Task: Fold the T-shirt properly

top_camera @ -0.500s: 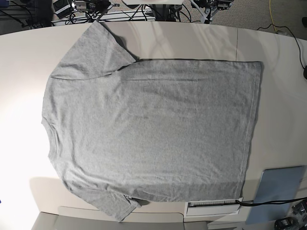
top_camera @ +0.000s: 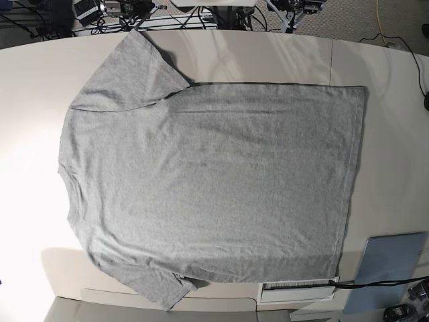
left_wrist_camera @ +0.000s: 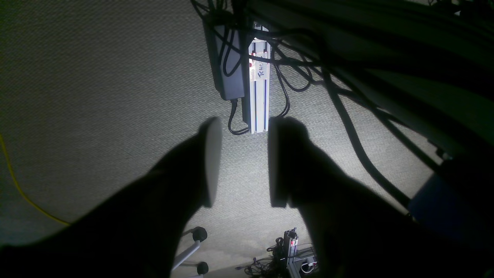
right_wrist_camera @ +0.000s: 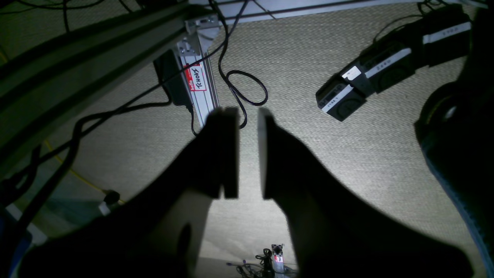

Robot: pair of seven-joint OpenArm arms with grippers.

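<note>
The heather-grey T-shirt lies spread flat on the pale table, plain side up. Its neck is at the left and its hem at the right. One sleeve points to the far edge, the other hangs over the near edge. Both grippers show partly at the top edge of the base view. The left gripper hangs over the carpeted floor, its jaws well apart and empty. The right gripper is also over the floor, with a narrow empty gap between its fingers.
A blue-grey pad and a white strip sit at the table's near right edge. Below, the wrist views show an aluminium post, black cables and a black-and-white arm segment.
</note>
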